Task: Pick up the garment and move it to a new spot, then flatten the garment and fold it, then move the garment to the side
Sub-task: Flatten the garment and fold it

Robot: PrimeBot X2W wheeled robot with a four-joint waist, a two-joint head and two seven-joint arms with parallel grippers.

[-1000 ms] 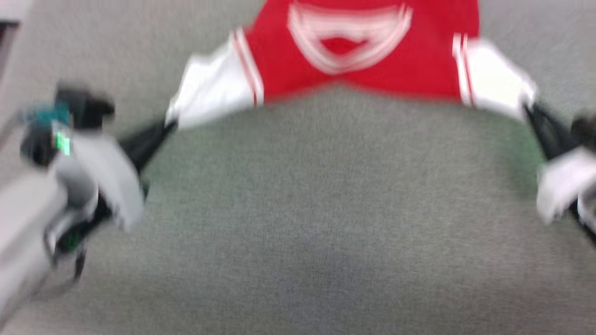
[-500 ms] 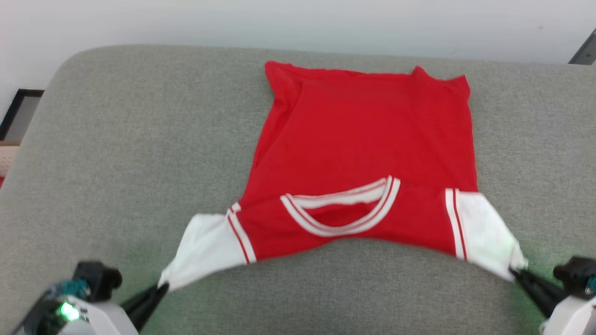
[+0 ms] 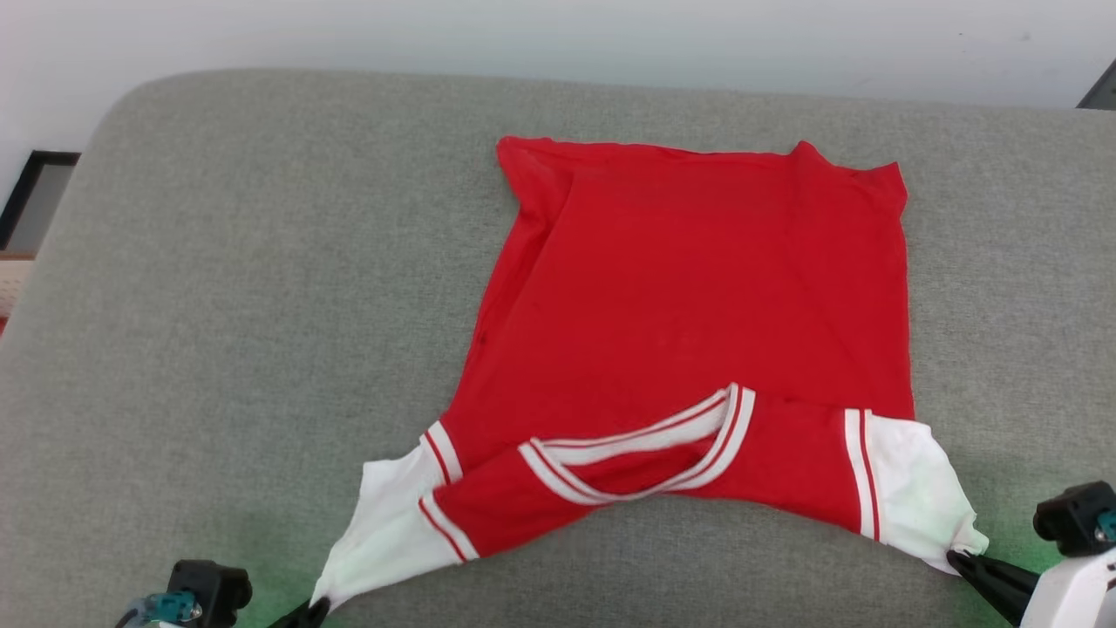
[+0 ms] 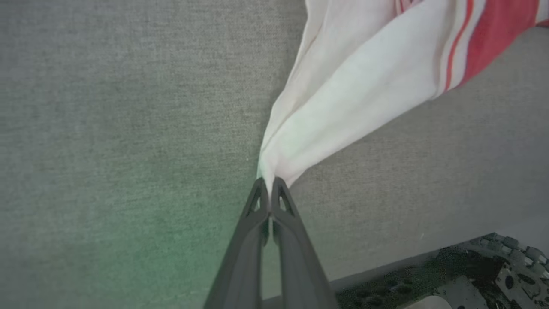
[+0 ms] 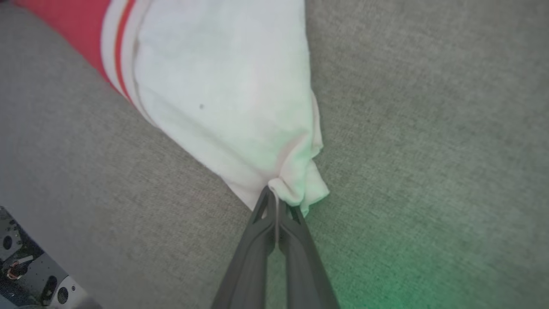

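Observation:
The garment (image 3: 697, 296), a red jersey with white sleeves and a red-and-white striped collar, lies spread on a grey cushioned surface (image 3: 244, 288), collar toward me. My left gripper (image 3: 316, 604) at the bottom left is shut on the tip of its white left sleeve (image 4: 334, 116); the pinch shows plainly at the left gripper (image 4: 269, 183) in the left wrist view. At the lower right my right gripper (image 3: 959, 558) is shut on the white right sleeve's tip (image 5: 231, 98), with cloth bunched at the right gripper (image 5: 279, 194). The left shoulder is folded over itself near the collar.
The grey surface has bare room to the left and right of the garment. A pale wall (image 3: 558, 35) runs behind it. A dark-framed thing (image 3: 35, 187) stands at the far left edge. The surface's near edge (image 4: 386, 274) lies just below my grippers.
The camera has tilted up from the near edge to the whole surface. Both grippers keep their hold on the sleeves, which now sit lower in view; the left shoulder has slackened and folded.

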